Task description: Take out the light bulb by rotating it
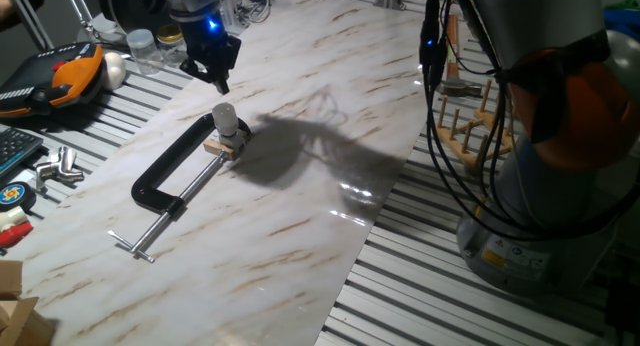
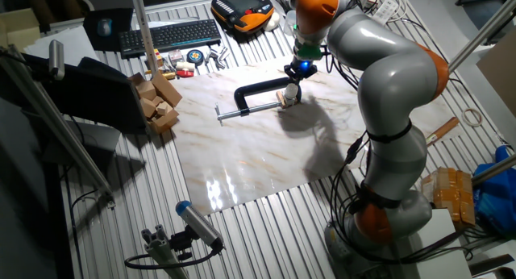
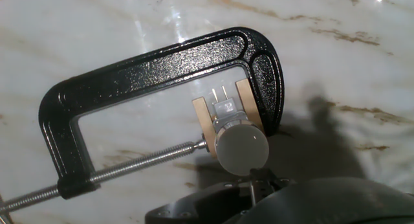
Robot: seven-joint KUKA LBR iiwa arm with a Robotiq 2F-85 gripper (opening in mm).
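Light bulb (image 3: pixel 241 151) — frosted white globe.

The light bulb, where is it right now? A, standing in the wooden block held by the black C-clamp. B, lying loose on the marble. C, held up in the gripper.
A: the light bulb stands in the wooden block pinched by the black C-clamp, with the gripper above it, apart.

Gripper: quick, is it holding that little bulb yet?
Gripper: not holding the bulb; it hangs above it. Open or closed cannot be told.
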